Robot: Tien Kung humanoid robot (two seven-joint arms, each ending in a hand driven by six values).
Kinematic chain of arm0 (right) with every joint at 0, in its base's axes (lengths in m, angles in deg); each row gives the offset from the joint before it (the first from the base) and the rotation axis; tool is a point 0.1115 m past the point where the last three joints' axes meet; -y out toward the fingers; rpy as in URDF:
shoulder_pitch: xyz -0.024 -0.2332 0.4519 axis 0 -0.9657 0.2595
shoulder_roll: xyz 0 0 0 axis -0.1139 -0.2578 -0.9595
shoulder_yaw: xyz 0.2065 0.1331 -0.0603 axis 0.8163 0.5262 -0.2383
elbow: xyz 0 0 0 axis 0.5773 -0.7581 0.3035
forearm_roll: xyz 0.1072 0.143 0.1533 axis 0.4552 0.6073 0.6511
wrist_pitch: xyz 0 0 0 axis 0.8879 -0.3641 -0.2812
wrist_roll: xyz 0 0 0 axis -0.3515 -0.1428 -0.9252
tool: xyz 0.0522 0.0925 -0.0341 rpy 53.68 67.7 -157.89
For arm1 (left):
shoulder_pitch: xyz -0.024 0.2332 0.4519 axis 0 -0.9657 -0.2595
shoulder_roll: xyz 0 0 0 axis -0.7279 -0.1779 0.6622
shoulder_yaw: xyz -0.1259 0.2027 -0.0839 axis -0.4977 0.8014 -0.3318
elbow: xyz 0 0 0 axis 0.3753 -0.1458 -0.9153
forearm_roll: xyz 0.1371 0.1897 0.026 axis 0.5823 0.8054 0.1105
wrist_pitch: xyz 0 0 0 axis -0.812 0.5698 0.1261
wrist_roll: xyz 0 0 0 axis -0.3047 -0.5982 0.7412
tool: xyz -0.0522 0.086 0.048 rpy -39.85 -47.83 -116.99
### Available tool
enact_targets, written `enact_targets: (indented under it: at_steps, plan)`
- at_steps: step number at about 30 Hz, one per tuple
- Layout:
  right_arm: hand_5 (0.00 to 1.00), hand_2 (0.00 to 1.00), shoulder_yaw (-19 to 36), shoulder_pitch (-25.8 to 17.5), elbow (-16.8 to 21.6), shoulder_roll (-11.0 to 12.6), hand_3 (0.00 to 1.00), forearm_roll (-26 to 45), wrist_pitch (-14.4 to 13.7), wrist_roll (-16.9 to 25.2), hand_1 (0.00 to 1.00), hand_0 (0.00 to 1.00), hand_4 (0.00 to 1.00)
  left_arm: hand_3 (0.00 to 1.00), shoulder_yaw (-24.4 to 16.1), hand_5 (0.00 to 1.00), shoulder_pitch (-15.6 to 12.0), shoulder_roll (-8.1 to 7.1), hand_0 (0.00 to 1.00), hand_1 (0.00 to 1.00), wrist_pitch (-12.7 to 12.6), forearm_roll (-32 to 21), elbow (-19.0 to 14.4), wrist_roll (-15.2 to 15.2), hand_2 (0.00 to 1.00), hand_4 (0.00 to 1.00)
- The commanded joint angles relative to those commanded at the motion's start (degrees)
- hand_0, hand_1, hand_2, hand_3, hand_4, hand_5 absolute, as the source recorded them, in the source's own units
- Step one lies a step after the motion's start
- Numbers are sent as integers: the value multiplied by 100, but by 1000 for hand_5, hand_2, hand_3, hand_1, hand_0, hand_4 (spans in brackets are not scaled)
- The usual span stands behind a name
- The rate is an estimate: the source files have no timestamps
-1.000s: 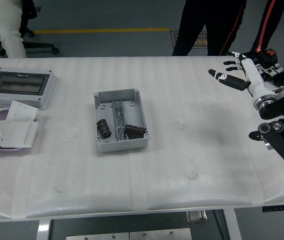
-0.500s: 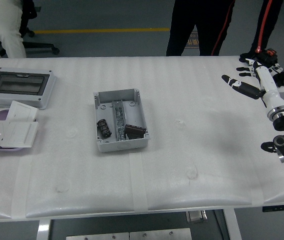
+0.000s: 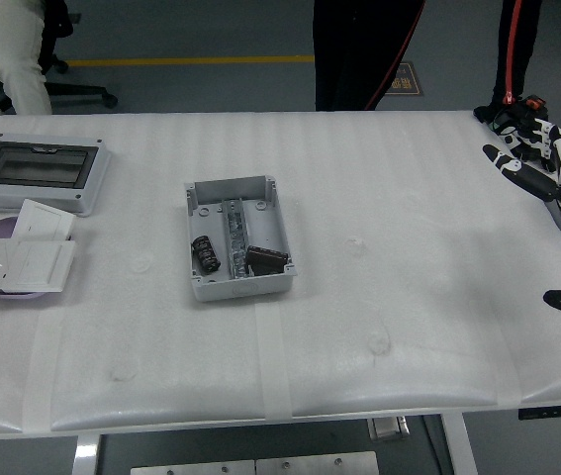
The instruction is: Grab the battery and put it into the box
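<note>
A grey open box (image 3: 236,237) sits left of the table's middle. A black cylindrical battery (image 3: 206,253) lies inside it at the left, and a dark brown block (image 3: 265,259) lies inside at the right. My right hand (image 3: 523,148) is at the table's far right edge, well away from the box, with its fingers spread and holding nothing. My left arm is out of view.
A grey enclosure with a dark window (image 3: 36,174) stands at the far left. White socket plates (image 3: 18,257) lie on a purple disc near the left edge. A person in dark trousers (image 3: 364,54) stands at the far side. Another person (image 3: 8,49) sits at the top left.
My right arm has drawn back to the right, away from the middle of the table, with its hand open. The person at the far side has shifted left. The box and battery have not moved.
</note>
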State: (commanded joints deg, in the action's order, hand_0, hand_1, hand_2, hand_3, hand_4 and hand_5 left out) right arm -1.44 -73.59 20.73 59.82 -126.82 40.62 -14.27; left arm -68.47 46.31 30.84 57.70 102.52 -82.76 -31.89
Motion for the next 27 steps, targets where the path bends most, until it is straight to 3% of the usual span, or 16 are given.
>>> enact_targets:
  at_steps: [10, 16, 27]
  plan:
    - [483, 843, 606, -726, 378, 15, 878, 221, -375, 348, 765, 972, 923, 485, 79, 2, 396, -87, 417, 523, 107, 628, 0, -12, 509, 22]
    - [506, 840, 826, -1067, 464, 39, 888, 446, -654, 607, 761, 969, 921, 486, 123, 2, 484, -80, 420, 526, 120, 741, -24, -4, 518, 31]
    - [524, 837, 645, -1041, 457, -29, 887, 470, -705, 670, 762, 964, 915, 486, 376, 2, 126, 47, 422, 527, 69, 369, -29, -56, 526, 35]
